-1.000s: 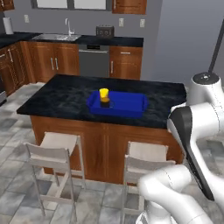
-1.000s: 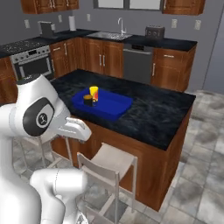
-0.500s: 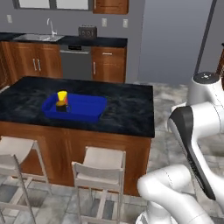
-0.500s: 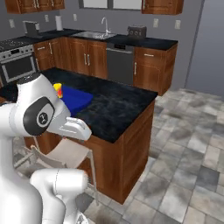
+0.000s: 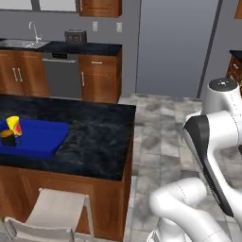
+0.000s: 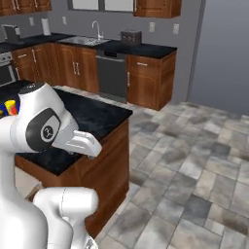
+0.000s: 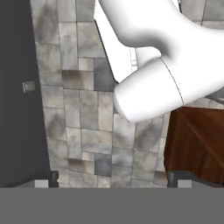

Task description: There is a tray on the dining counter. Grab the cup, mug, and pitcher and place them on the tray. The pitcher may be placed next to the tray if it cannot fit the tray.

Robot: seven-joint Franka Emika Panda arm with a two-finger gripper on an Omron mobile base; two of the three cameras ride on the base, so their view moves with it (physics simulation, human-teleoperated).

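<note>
The blue tray point(image 5: 40, 138) lies on the dining counter point(image 5: 99, 137), at the far left of the left base view. On the tray stands the yellow cup point(image 5: 13, 125), and the black mug point(image 5: 6, 136) with its orange inside sits right against it. In the right base view the cup point(image 6: 11, 107) peeks out at the left edge behind my arm. The pitcher is out of view. My gripper point(image 7: 112, 180) is open, its fingertips point(image 7: 53, 177) wide apart with nothing between them. It points down at the tiled floor beside the counter's wood side point(image 7: 197, 144).
A pale chair point(image 5: 59, 212) stands at the island's near side. The wall counter with sink point(image 5: 26, 43), toaster point(image 5: 75, 36) and dishwasher point(image 5: 61, 78) runs along the back. Grey tiled floor point(image 6: 194, 160) opens to the right of the island.
The base has driven to the right, so the whole scene has slid left. The tray with cup and mug now sits at the left edge. Nothing on the counter moved.
</note>
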